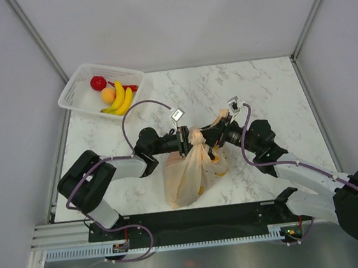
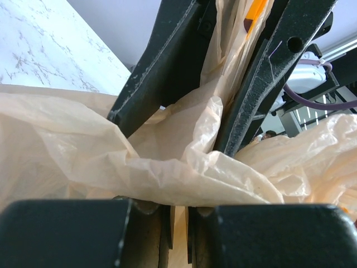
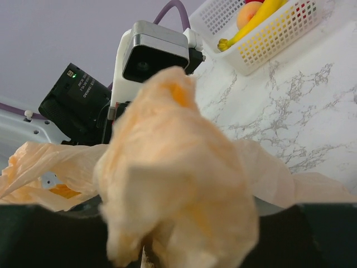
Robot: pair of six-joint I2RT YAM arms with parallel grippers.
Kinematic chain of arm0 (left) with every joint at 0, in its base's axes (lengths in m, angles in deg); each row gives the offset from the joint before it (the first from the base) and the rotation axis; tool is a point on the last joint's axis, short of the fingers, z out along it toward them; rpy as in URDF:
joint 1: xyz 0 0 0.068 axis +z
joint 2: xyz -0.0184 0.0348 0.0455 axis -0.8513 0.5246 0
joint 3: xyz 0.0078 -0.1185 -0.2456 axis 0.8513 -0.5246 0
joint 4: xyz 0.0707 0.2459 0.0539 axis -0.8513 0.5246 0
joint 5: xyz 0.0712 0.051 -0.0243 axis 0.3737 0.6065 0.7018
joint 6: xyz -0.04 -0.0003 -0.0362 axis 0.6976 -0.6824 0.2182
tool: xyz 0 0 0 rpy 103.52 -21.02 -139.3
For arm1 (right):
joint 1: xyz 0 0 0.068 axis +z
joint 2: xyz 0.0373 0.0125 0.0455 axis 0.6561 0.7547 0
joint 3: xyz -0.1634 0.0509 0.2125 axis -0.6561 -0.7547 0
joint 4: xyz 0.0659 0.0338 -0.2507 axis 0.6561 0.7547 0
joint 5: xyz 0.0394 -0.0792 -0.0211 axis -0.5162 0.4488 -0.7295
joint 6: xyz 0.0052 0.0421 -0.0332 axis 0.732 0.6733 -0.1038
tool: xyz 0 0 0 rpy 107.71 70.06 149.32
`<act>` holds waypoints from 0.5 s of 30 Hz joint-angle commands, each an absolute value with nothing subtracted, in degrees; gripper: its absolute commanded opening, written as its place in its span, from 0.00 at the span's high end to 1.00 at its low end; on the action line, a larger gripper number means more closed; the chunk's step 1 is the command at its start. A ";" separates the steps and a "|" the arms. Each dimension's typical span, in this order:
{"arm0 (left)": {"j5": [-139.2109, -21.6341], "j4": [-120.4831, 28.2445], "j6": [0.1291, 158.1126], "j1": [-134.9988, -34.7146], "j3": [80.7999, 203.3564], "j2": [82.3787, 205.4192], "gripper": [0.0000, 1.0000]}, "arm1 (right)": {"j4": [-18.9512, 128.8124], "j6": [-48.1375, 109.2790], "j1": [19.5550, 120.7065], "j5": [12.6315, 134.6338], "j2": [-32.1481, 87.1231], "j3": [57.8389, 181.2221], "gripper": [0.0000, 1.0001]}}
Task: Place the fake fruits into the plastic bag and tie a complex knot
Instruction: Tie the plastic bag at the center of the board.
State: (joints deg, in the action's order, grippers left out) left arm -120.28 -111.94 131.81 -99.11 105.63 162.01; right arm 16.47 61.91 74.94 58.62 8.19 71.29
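The peach plastic bag (image 1: 184,172) lies at the table's middle with yellow fruit shapes showing through it. Its top is bunched into the knot (image 1: 198,136) between both grippers. My left gripper (image 1: 185,141) is shut on a thin strip of the bag (image 2: 179,218), and crumpled film (image 2: 184,167) spills over its jaws. In the left wrist view the right gripper's fingers (image 2: 159,67) stand apart with film running between them. My right gripper (image 1: 219,130) is open at the knot's right side. A blurred wad of bag plastic (image 3: 178,167) hides its jaws in its own view.
A white lattice basket (image 1: 75,93) stands at the back left. It holds a red apple (image 1: 98,83), an orange peach (image 1: 108,94), yellow bananas (image 1: 121,96) and a red chili (image 1: 133,87). Grey walls close in the marble table (image 1: 264,93).
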 commanded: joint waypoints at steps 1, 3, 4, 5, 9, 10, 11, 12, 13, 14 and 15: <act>-119.36 -116.09 133.37 -99.58 106.74 162.27 0.84 | 17.33 60.85 74.58 58.07 6.70 71.76 0.52; -119.18 -116.26 133.55 -99.84 106.56 162.45 0.84 | 18.29 60.76 74.40 58.42 6.52 71.85 0.51; -119.10 -116.44 133.63 -100.02 106.47 162.71 0.84 | 18.56 60.76 74.32 59.12 6.35 71.76 0.49; -119.09 -116.61 133.81 -100.10 106.38 162.89 0.84 | 18.74 60.76 74.31 59.47 6.26 71.67 0.43; -118.92 -117.84 134.42 -100.19 105.95 163.85 0.84 | 20.31 60.85 73.44 61.41 5.21 71.49 0.41; -118.92 -118.37 134.51 -100.28 105.94 164.20 0.84 | 20.50 60.93 73.09 61.76 4.68 71.49 0.41; -118.92 -118.37 134.51 -100.28 105.86 164.29 0.84 | 20.50 60.93 73.08 61.76 4.59 71.49 0.40; -118.92 -118.55 134.69 -100.28 105.94 164.38 0.84 | 20.85 61.02 72.74 61.76 4.33 71.49 0.39; -118.75 -118.63 134.69 -100.28 105.86 164.47 0.84 | 21.11 60.85 72.56 61.76 3.98 71.58 0.36; -118.83 -118.90 134.69 -100.37 105.86 164.90 0.84 | 21.37 60.76 72.47 62.02 3.80 71.84 0.32; -118.83 -119.07 134.86 -100.46 105.86 165.00 0.84 | 22.16 60.50 72.29 62.11 3.45 71.93 0.31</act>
State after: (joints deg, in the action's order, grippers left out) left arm -120.17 -114.97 133.69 -99.98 105.63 164.24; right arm 21.32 61.36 72.88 60.89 5.10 71.29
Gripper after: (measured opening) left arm 0.164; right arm 0.675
